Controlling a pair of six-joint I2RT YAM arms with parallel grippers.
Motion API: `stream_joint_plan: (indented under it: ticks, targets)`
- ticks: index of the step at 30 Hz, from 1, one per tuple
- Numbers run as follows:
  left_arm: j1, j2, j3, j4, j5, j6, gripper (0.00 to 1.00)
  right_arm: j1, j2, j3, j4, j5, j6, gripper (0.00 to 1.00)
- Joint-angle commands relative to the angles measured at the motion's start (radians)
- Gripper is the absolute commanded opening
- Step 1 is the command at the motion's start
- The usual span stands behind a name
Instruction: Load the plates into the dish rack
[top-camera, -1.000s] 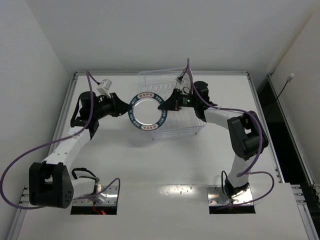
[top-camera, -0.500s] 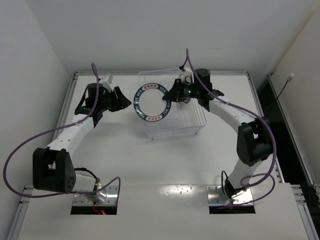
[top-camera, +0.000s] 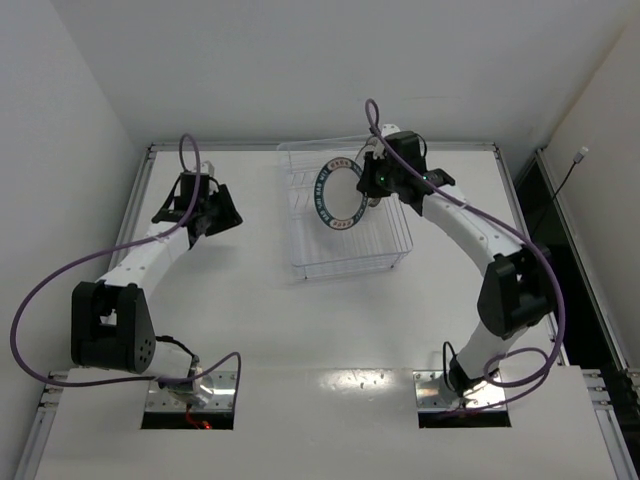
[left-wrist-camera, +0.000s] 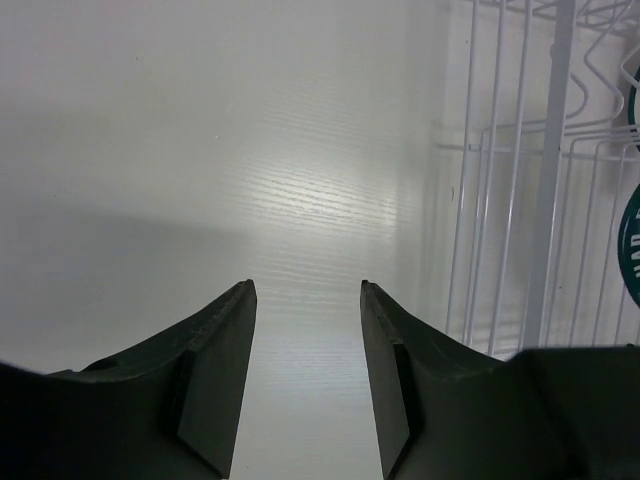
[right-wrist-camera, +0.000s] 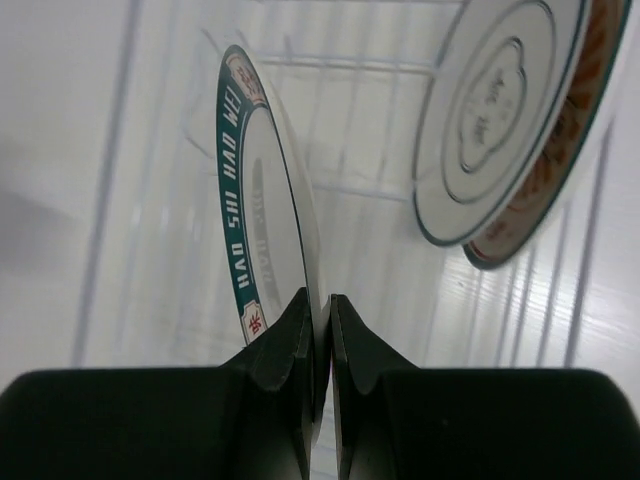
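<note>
Right pincer (right-wrist-camera: 320, 300) is clenched on the rim of the green-banded plate (right-wrist-camera: 265, 200), which stands on edge over the dish rack (top-camera: 350, 262) with wire walls close on either side. Off to its right, a white plate (right-wrist-camera: 490, 110) and an orange-rimmed plate (right-wrist-camera: 572, 125) lean together. The held plate has a white centre and pale lettering on its band. Left pincer (left-wrist-camera: 305, 290) is released and empty over bare table (left-wrist-camera: 250, 150), with the rack wires just to its right.

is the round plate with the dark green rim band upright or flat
Upright, on edge: the round green-rimmed plate stands nearly vertical, rim pinched by the right gripper, over the white wire dish rack.
</note>
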Motion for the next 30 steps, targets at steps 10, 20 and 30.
stream_joint_plan:
  ticks: [10,20,30]
  targets:
    - [0.003,-0.010,0.036,-0.007,-0.064,-0.008,0.43,0.208,0.207,0.368,-0.271,0.804,-0.050,0.00]
    - [0.003,-0.029,0.018,0.013,-0.082,-0.008,0.43,0.208,0.370,0.606,-0.299,1.028,-0.134,0.00]
    - [0.003,-0.029,0.018,0.013,-0.082,-0.008,0.43,0.179,0.352,0.597,-0.263,0.966,-0.143,0.00]
